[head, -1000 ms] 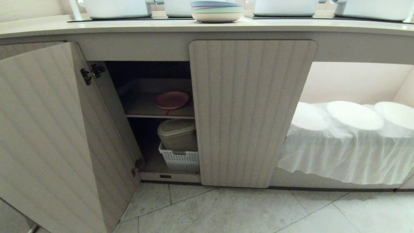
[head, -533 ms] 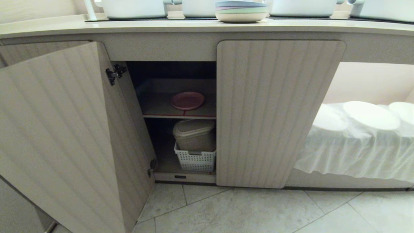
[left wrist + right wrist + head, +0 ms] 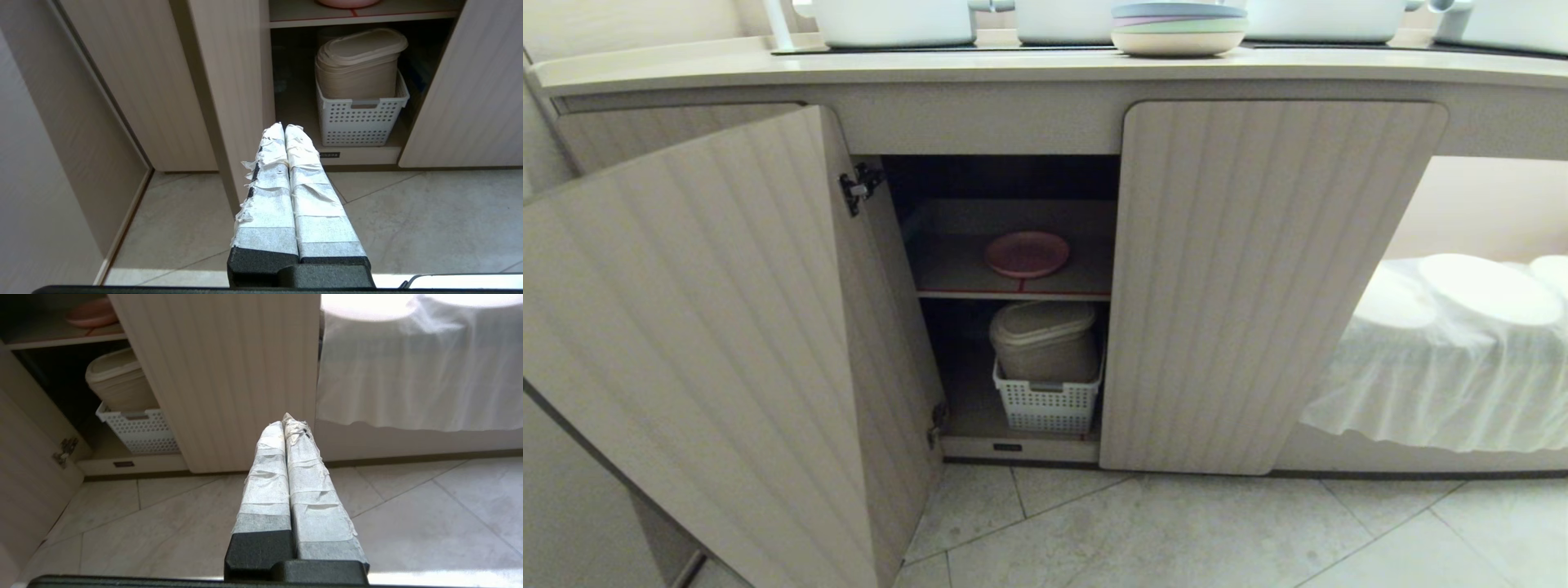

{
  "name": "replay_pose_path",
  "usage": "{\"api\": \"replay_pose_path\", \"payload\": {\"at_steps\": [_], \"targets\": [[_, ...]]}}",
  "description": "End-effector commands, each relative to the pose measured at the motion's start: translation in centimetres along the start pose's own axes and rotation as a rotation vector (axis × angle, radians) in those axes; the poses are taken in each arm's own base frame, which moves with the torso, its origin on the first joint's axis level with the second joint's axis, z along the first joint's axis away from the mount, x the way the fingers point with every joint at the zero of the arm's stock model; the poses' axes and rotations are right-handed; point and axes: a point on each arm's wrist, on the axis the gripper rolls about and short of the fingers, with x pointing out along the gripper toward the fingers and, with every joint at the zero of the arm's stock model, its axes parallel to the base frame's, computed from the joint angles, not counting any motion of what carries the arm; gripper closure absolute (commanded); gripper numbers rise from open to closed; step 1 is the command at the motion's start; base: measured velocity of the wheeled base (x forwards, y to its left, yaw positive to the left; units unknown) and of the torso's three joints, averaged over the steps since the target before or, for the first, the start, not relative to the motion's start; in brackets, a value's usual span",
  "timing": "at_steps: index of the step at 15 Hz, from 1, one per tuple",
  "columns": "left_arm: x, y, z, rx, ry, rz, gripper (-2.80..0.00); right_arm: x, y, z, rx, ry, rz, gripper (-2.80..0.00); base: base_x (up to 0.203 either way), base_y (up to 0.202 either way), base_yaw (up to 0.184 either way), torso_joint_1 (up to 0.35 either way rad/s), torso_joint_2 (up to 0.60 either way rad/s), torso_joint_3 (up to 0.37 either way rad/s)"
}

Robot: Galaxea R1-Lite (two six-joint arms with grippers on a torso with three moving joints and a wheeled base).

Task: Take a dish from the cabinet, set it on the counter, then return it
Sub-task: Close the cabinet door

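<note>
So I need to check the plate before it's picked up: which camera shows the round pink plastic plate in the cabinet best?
The head view: the round pink plastic plate lies whole on the red-edged upper shelf. The left wrist view catches only its lower rim; the right wrist view shows it partly, in shadow.

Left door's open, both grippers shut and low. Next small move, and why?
Probably open the left gripper and raise it toward the dish. The dish lies on the cabinet's upper shelf, untouched; the left gripper points at the basket below it. The right gripper faces the closed door.
</note>
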Motion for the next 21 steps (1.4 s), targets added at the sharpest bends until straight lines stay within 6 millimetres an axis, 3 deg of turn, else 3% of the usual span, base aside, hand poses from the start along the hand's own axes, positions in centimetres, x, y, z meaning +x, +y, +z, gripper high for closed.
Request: {"api": "replay_pose_path", "payload": {"at_steps": [1, 21], "targets": [[0.00, 0.00, -0.01, 0.003, 0.001, 0.000, 0.00, 0.00, 0.00, -0.01, 0.001, 0.001, -0.001, 0.00, 0.000, 0.000, 0.000, 0.000, 0.00, 0.000], [-0.01, -0.02, -0.03, 0.017, 0.001, -0.009, 0.00, 0.00, 0.00, 0.01, 0.001, -0.001, -0.001, 0.00, 0.000, 0.000, 0.000, 0.000, 0.00, 0.000]]}}
